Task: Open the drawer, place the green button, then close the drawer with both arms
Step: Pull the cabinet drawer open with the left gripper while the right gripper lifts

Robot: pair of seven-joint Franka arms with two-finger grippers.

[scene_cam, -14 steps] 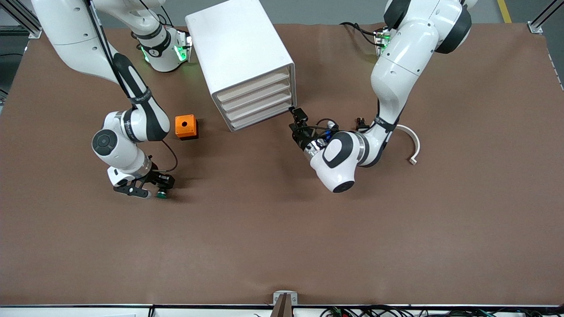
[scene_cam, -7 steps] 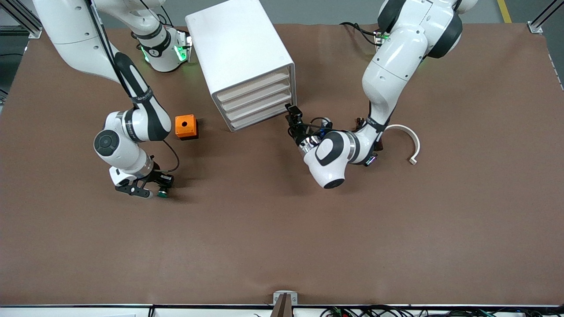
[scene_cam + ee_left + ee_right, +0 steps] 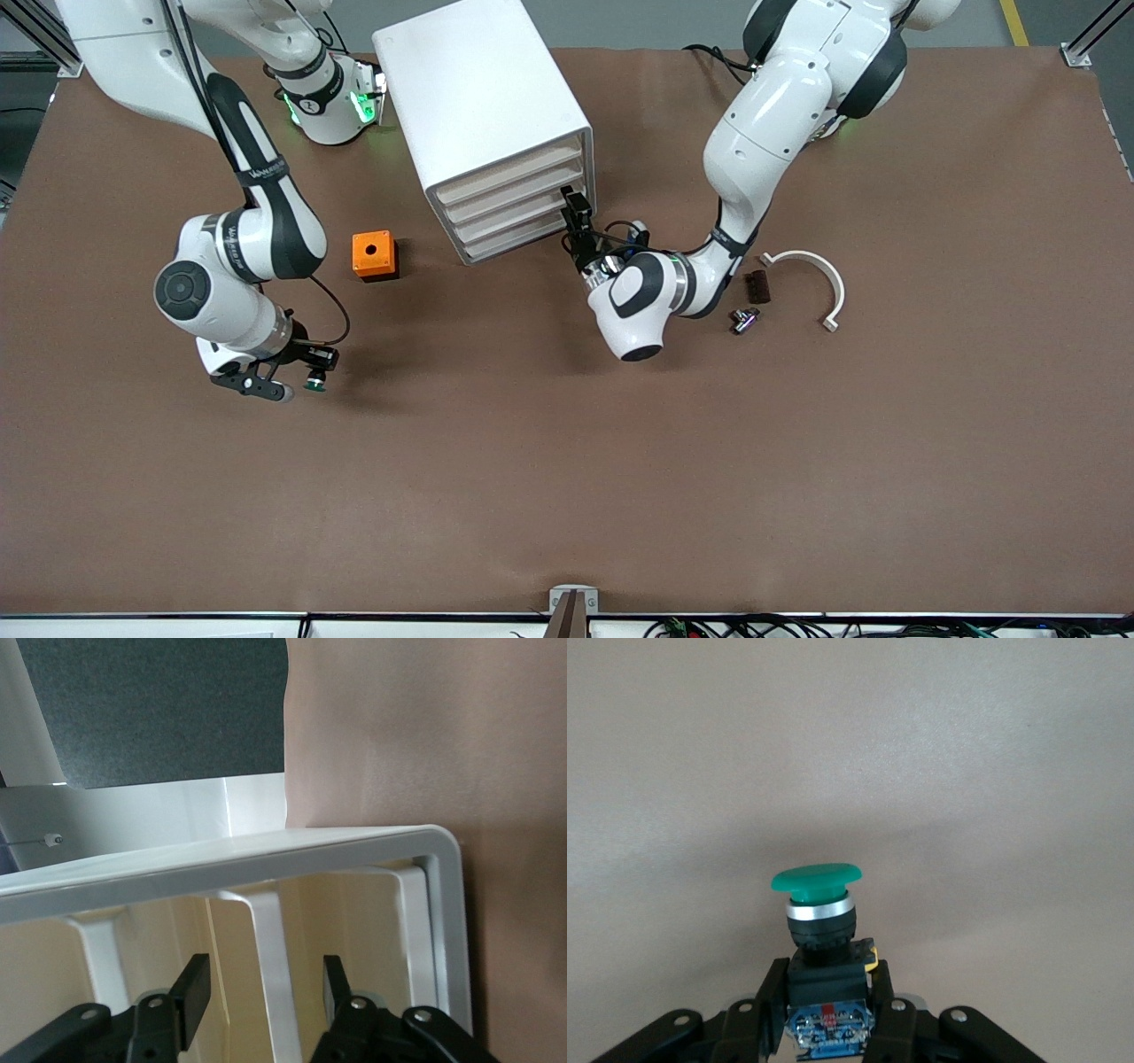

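The white cabinet (image 3: 483,106) stands at the back middle, its four drawers shut; the third drawer (image 3: 516,214) is flush with the others. My left gripper (image 3: 574,211) is open at the drawer fronts' end toward the left arm. In the left wrist view this gripper (image 3: 266,988) straddles a white rib of the cabinet's front frame (image 3: 266,859). My right gripper (image 3: 301,379) is shut on the button (image 3: 313,383) and holds it clear of the table, nearer the front camera than the orange box. In the right wrist view the green cap (image 3: 816,879) sticks out ahead of the right gripper (image 3: 830,992).
An orange box with a hole (image 3: 374,255) sits beside the cabinet toward the right arm's end. A white curved piece (image 3: 813,270), a small dark block (image 3: 757,285) and a small metal part (image 3: 742,319) lie by the left arm's wrist.
The left arm has swung toward the cabinet, bringing its gripper up against the drawer fronts and uncovering the small parts. The right gripper has closed on the button and lifted it.
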